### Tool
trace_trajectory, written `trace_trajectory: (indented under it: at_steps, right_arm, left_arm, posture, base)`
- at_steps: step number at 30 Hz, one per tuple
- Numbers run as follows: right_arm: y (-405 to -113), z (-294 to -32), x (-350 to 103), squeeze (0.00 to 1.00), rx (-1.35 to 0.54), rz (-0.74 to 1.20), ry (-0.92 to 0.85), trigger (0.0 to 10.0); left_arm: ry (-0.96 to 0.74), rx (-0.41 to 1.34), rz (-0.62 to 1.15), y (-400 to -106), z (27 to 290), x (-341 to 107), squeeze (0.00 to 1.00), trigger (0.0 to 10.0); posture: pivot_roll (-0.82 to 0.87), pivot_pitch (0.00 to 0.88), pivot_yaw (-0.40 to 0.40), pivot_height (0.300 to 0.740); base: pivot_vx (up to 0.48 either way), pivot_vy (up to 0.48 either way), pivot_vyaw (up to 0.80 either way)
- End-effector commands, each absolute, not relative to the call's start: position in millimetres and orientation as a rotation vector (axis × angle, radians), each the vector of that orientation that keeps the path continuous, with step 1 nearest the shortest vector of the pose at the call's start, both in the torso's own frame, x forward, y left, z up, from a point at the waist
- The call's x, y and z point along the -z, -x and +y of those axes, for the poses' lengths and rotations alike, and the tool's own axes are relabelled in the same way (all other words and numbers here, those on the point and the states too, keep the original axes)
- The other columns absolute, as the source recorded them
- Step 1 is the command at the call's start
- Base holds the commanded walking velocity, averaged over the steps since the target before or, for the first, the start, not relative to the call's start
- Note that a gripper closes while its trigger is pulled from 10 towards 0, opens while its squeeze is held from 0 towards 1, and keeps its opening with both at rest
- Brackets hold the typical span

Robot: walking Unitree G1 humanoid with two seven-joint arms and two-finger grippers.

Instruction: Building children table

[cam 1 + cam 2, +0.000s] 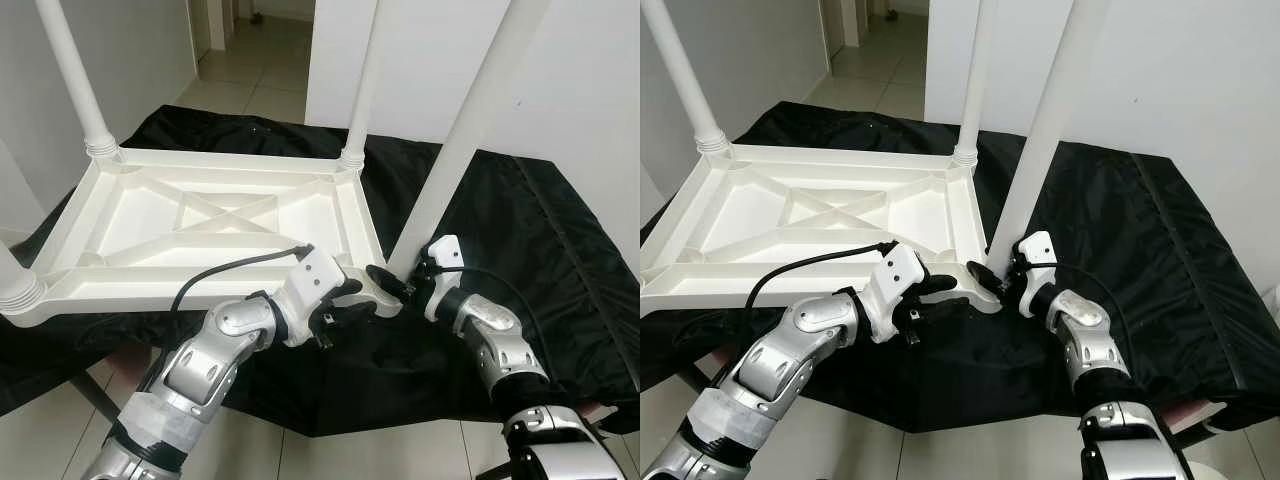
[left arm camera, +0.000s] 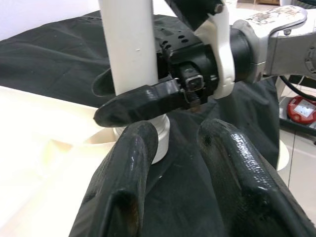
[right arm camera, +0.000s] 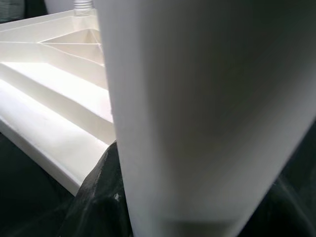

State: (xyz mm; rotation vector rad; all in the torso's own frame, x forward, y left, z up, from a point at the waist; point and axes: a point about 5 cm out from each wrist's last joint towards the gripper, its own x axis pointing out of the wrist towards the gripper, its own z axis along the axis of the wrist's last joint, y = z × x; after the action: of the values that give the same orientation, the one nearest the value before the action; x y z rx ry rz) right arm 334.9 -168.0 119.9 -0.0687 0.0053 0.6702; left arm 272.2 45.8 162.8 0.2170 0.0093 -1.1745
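A white plastic table top (image 1: 200, 215) lies upside down on a black cloth (image 1: 520, 230), legs pointing up. My right gripper (image 1: 393, 283) is shut on the near-right table leg (image 1: 470, 130) just above its base; one of its black fingers (image 2: 143, 101) wraps the leg (image 2: 128, 44) in the left wrist view. The same leg (image 3: 197, 113) stands very close in the right wrist view. My left gripper (image 1: 362, 303) is at that same corner of the table top, open, its fingers (image 2: 123, 187) apart and holding nothing, just short of the leg's foot.
Three other legs stand at the far left (image 1: 75, 75), far right (image 1: 365, 80) and near left (image 1: 15, 285) corners. White walls (image 1: 580, 70) rise behind, with a tiled doorway (image 1: 255, 60) at the back. Floor tiles (image 1: 380, 455) lie below the cloth's near edge.
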Motion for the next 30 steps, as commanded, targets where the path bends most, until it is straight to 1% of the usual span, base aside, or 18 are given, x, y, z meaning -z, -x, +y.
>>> trace_trajectory:
  at_steps: [1,2,5,7,9,10,11,12,13,14,16,17,18,21,23,25,30]
  right_arm:
    - [-331,-168,-104,0.0,-0.635,0.088,0.071,10.0]
    - [-332,-163,-106,0.0,-0.569,0.082,0.052,10.0]
    - [-332,-160,-107,0.0,-0.525,0.077,0.037,10.0]
    - [-332,-154,-107,0.0,-0.373,0.076,-0.03,10.0]
    - [-332,-154,-107,0.0,-0.373,0.076,-0.03,10.0]
    - [-330,-151,-106,0.0,-0.311,0.075,-0.065,10.0]
    - [-327,-142,-106,0.0,-0.244,0.069,-0.106,10.0]
    - [-327,-142,-106,0.0,-0.244,0.069,-0.106,10.0]
    - [-324,-135,-108,0.0,-0.172,0.051,-0.117,10.0]
    - [-324,-135,-108,0.0,-0.172,0.051,-0.117,10.0]
    - [-318,-128,-112,0.0,-0.045,0.024,-0.122,10.0]
    - [-318,-128,-112,0.0,-0.045,0.024,-0.122,10.0]
    - [-316,-127,-113,0.0,0.016,0.019,-0.133,10.0]
    - [-314,-126,-113,0.0,0.057,0.022,-0.141,10.0]
    - [-307,-108,-114,0.0,0.045,0.041,-0.185,10.0]
    - [-305,-103,-115,0.0,0.037,0.045,-0.187,10.0]
    - [-304,-102,-117,0.0,0.045,0.057,-0.185,10.0]
  left_arm:
    - [-0.213,1.207,0.016,-268,44,-162,0.0,10.0]
    - [-0.209,1.201,0.016,-269,44,-162,0.0,10.0]
    - [-0.206,1.196,0.016,-270,45,-163,0.0,10.0]
    - [-0.204,1.187,0.015,-271,46,-164,0.0,10.0]
    - [-0.204,1.187,0.015,-271,46,-164,0.0,10.0]
    - [-0.205,1.185,0.016,-271,47,-164,0.0,10.0]
    - [-0.204,1.182,0.019,-271,48,-163,0.0,10.0]
    - [-0.204,1.182,0.019,-271,48,-163,0.0,10.0]
    - [-0.203,1.181,0.021,-271,48,-163,0.0,10.0]
    - [-0.203,1.181,0.021,-271,48,-163,0.0,10.0]
    - [-0.201,1.18,0.022,-271,48,-162,0.0,10.0]
    - [-0.201,1.18,0.022,-271,48,-162,0.0,10.0]
    - [-0.2,1.181,0.022,-271,47,-162,0.0,10.0]
    - [-0.199,1.182,0.022,-271,47,-162,0.0,10.0]
    - [-0.192,1.185,0.024,-269,45,-162,0.0,10.0]
    - [-0.189,1.185,0.025,-268,45,-162,0.0,10.0]
    - [-0.191,1.185,0.027,-267,45,-161,0.0,10.0]
  posture:
    - [0.06,0.0,-0.074,0.74]
    - [0.06,0.0,-0.072,0.74]
    - [0.06,0.0,-0.072,0.74]
    - [0.06,0.0,-0.072,0.74]
    - [0.06,0.0,-0.072,0.74]
    - [0.06,0.0,-0.071,0.74]
    - [0.05,0.0,-0.074,0.74]
    - [0.05,0.0,-0.074,0.74]
    - [0.05,0.0,-0.075,0.74]
    - [0.05,0.0,-0.075,0.74]
    - [0.05,0.0,-0.08,0.74]
    - [0.05,0.0,-0.08,0.74]
    - [0.05,0.0,-0.08,0.74]
    - [0.05,0.0,-0.08,0.74]
    - [0.06,0.0,-0.082,0.74]
    - [0.06,0.0,-0.082,0.74]
    - [0.06,0.0,-0.087,0.74]
  base:
    - [0.0,0.0,0.0]
    - [0.0,0.0,0.0]
    - [0.0,0.0,0.0]
    - [0.0,0.0,0.0]
    - [0.0,0.0,0.0]
    - [0.0,0.0,0.0]
    - [0.0,0.0,0.0]
    - [0.0,0.0,0.0]
    - [0.0,0.0,0.0]
    - [0.0,0.0,0.0]
    - [0.0,0.0,0.0]
    - [0.0,0.0,0.0]
    - [0.0,0.0,0.0]
    - [0.0,0.0,0.0]
    - [0.0,0.0,0.0]
    - [0.0,0.0,0.0]
    - [0.0,0.0,0.0]
